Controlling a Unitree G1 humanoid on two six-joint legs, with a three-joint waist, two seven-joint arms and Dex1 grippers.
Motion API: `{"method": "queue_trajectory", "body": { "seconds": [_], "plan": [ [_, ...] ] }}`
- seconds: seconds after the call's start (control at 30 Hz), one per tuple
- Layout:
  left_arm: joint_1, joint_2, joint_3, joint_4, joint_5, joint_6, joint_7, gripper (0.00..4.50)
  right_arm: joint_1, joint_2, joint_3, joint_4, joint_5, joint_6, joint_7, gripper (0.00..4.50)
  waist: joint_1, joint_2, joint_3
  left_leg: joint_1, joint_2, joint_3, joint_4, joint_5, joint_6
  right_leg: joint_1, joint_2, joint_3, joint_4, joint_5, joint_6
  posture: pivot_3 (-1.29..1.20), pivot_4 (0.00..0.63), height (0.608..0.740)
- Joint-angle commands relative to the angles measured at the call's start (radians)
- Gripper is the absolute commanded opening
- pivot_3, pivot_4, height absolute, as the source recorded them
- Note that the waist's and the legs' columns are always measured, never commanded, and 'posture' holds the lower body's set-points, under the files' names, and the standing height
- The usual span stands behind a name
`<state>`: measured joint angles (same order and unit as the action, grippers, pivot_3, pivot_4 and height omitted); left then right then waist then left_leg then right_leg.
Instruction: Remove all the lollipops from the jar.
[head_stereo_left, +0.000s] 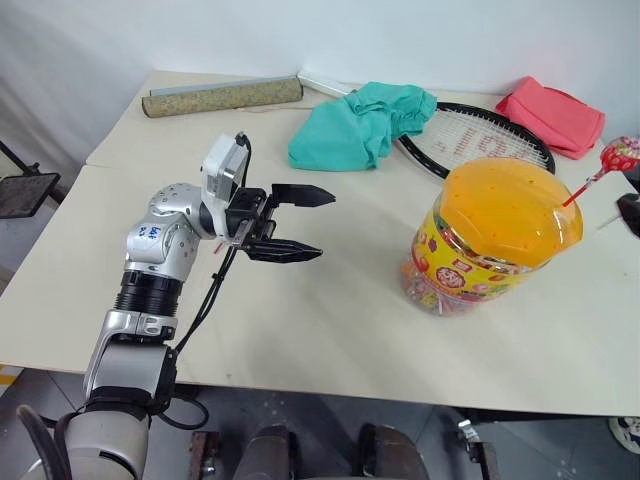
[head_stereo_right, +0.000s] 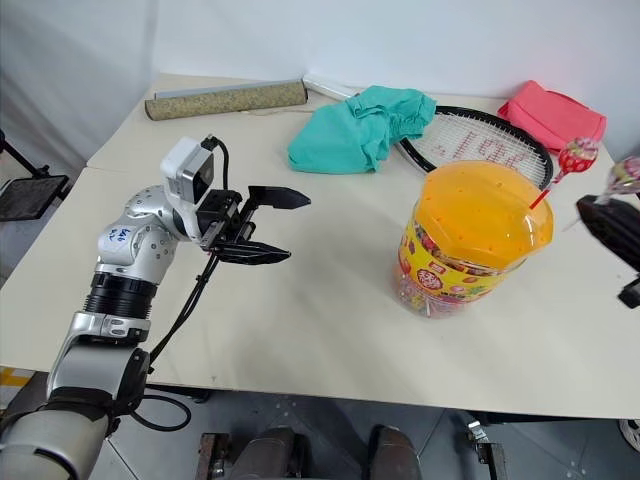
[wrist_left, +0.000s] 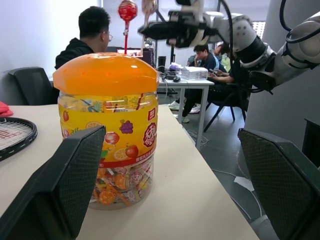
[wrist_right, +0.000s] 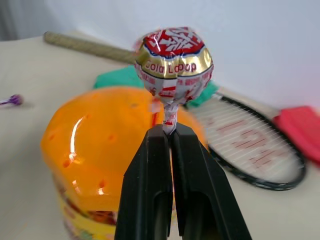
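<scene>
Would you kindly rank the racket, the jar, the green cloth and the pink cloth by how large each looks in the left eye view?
1. Racket, partly covered by the green cloth.
2. Jar and green cloth: the jar looks larger, and it is nearer the camera.
3. Pink cloth, farthest away.

Jar (head_stereo_left: 495, 240) on table (head_stereo_left: 300, 320), racket (head_stereo_left: 480, 135) behind, perhaps touching cloth (head_stereo_left: 360, 120).

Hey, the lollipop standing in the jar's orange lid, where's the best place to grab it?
Pinch the thin red stick just under the round head of the lollipop, coming from above the orange lid. The stick leans toward the robot's right, so probably pull along that tilt.
</scene>
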<state>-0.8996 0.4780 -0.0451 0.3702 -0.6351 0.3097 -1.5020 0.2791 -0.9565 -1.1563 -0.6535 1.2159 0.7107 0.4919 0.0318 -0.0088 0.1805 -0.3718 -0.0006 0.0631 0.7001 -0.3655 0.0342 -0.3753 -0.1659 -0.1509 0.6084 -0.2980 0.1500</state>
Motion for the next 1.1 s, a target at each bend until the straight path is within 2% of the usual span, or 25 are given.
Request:
{"method": "queue_trajectory", "body": {
  "seconds": [0.03,0.27,0.4,0.53,0.6,0.67,0.77,0.9,1.1],
  "plan": [
    [-0.04,0.0,0.019,0.013,-0.01,-0.013,-0.1,4.5,0.004,-0.015,-0.146,-0.008,0.041,0.017,-0.032,0.07,0.001,0.0,0.0,0.0,0.0,0.0,0.0,0.0,0.0,0.0,0.0,0.0,0.0,0.0,0.0,0.0,0.15,0.74],
    [-0.073,-0.009,0.011,0.059,-0.004,-0.033,-0.112,4.5,0.064,-0.038,-0.342,0.069,0.023,0.099,-0.085,0.07,0.003,0.0,0.0,0.0,0.0,0.0,0.0,0.0,0.0,0.0,0.0,0.0,-0.001,0.0,0.0,0.0,0.15,0.74],
    [-0.077,-0.012,0.008,0.067,-0.006,-0.037,-0.112,4.5,0.13,-0.058,-0.366,0.126,-0.023,0.19,-0.137,0.07,0.006,0.0,0.0,0.0,0.0,0.001,0.0,0.0,0.0,0.0,0.0,0.0,-0.002,0.0,0.0,0.0,0.15,0.74],
    [-0.043,0.002,0.016,0.01,-0.026,-0.008,-0.111,4.5,0.223,-0.108,-0.199,0.256,-0.039,0.411,-0.166,0.07,-0.002,0.0,0.0,0.0,0.001,0.001,-0.001,0.0,0.0,0.0,0.0,0.001,-0.001,0.0,0.0,0.0,0.15,0.74],
    [-0.027,0.021,0.024,-0.015,-0.032,0.004,-0.111,4.5,0.183,-0.151,-0.068,0.334,-0.114,0.41,-0.196,0.07,-0.007,0.0,0.0,0.0,0.0,0.001,-0.001,0.0,0.0,0.001,0.0,0.001,-0.002,0.0,0.0,0.0,0.15,0.74],
    [-0.02,0.032,0.031,-0.027,-0.033,0.009,-0.105,4.5,0.13,-0.179,0.034,0.398,-0.174,0.411,-0.217,0.07,-0.008,0.002,0.0,0.0,0.0,0.001,-0.001,0.0,0.0,0.0,0.0,0.001,-0.002,0.0,0.0,0.0,0.15,0.74],
    [-0.018,0.051,0.044,-0.04,-0.021,0.004,-0.069,4.5,0.001,-0.209,0.271,0.534,-0.278,0.377,-0.218,0.07,-0.011,0.004,-0.001,0.0,0.0,0.001,-0.002,0.0,0.0,0.0,0.0,0.001,-0.002,0.0,0.0,0.0,0.15,0.74],
    [-0.024,0.074,0.058,-0.063,-0.012,0.03,-0.017,4.5,-0.187,-0.191,0.506,0.682,-0.396,0.34,-0.207,0.07,-0.01,0.005,-0.001,0.0,0.0,0.002,-0.001,0.0,0.0,0.0,0.0,0.001,-0.002,0.0,0.0,0.0,0.15,0.74],
    [-0.026,0.106,0.063,-0.102,0.025,0.038,0.026,4.5,-0.388,-0.153,0.709,0.861,-0.548,0.281,-0.161,0.07,-0.006,0.006,-0.001,-0.002,0.0,0.002,0.0,0.0,0.0,0.0,0.0,-0.002,-0.002,0.0,0.0,0.0,0.15,0.74]
  ]
}}
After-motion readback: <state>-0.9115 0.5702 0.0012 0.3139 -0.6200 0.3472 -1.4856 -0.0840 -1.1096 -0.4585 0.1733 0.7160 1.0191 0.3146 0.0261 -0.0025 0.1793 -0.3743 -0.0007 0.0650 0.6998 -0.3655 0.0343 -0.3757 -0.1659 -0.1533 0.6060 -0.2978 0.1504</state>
